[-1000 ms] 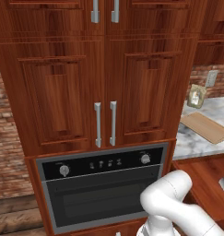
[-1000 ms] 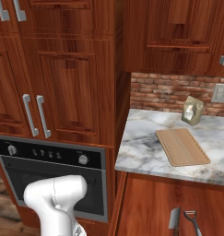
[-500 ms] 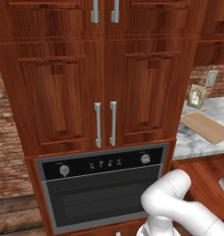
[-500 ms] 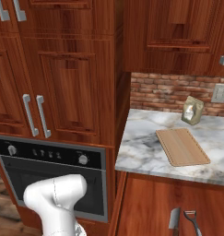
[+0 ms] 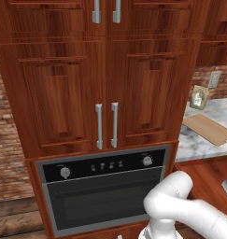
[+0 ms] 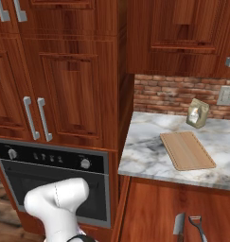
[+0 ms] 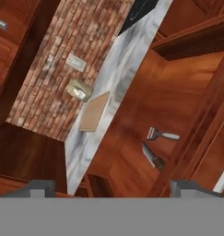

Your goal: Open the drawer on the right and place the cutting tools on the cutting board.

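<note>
Tool (image 7: 111, 186) jaws wide apart, empty. Drawer (image 7: 145, 120) open; two cutting tools, knife (image 7: 152, 156) and peeler (image 7: 162, 134), lie inside, below the cutting board (image 7: 94, 112) on the surface (image 7: 109, 87). Opening done; both transfers remain.

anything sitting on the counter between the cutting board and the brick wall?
Yes: a small tan bag stands upright behind the cutting board, close to the brick wall. The right base view shows it best; around it the marble counter is bare.

Both base views share the cutting board (image 5: 208, 129), hand view rolled.
</note>
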Available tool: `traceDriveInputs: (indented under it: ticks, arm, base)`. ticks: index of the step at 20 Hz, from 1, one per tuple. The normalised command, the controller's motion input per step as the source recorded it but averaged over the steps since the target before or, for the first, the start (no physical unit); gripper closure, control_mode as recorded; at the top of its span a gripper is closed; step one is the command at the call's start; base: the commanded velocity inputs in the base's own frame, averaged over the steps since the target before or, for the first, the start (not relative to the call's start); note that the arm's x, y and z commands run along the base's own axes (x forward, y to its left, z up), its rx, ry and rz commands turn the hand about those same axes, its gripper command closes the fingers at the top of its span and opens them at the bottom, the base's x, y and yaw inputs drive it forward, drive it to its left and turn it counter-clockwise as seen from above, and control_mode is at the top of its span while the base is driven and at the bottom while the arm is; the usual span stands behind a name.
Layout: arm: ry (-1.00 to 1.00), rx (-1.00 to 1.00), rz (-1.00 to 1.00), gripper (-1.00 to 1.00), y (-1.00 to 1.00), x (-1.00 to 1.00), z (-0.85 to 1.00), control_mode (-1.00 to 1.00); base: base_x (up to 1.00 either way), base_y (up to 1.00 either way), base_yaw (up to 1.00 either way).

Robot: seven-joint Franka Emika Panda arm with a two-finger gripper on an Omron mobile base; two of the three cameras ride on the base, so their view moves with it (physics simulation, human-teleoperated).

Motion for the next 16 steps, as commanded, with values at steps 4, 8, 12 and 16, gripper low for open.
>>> traceDriveInputs:
  ticks: [4,8,12,16]
  arm:
    - [0.0,-0.03,0.0,-1.0,0.06,0.0,0.99,-1.0]
    - [0.0,-0.02,0.0,-1.0,0.07,0.0,0.82,-1.0]
    - [0.06,-0.03,0.0,-1.0,0.11,0.12,0.55,-1.0]
    - [0.18,-0.16,0.0,-1.0,0.18,0.48,0.05,-1.0]
  base:
    - [0.0,0.0,0.0]
    - [0.0,0.0,0.0]
    - [0.0,0.0,0.0]
    - [0.0,0.0,0.0]
